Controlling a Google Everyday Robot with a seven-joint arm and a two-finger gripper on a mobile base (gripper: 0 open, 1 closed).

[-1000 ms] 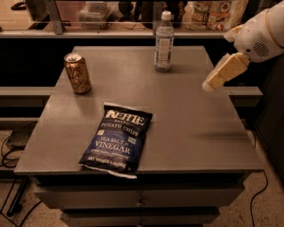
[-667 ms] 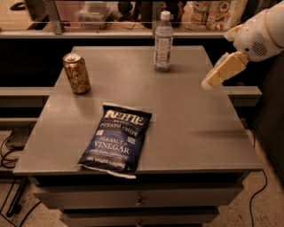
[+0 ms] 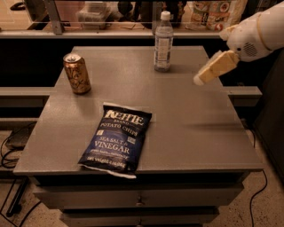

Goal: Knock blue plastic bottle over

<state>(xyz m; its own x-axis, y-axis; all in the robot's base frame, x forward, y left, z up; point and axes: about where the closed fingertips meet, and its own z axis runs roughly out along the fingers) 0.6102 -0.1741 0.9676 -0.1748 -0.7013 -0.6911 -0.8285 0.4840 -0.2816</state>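
The blue plastic bottle stands upright near the back edge of the grey table, with a white cap and a pale label. My gripper hangs above the table's right side, to the right of the bottle and a little nearer the camera, apart from it. Its yellowish fingers point down and to the left, toward the bottle's base. The white arm comes in from the upper right.
A gold drink can stands upright at the table's left. A dark blue chip bag lies flat near the front edge. A counter with containers runs behind the table. Cables lie on the floor at left.
The gripper has moved slightly left and down toward the bottle. The bottle, can and bag have not moved.
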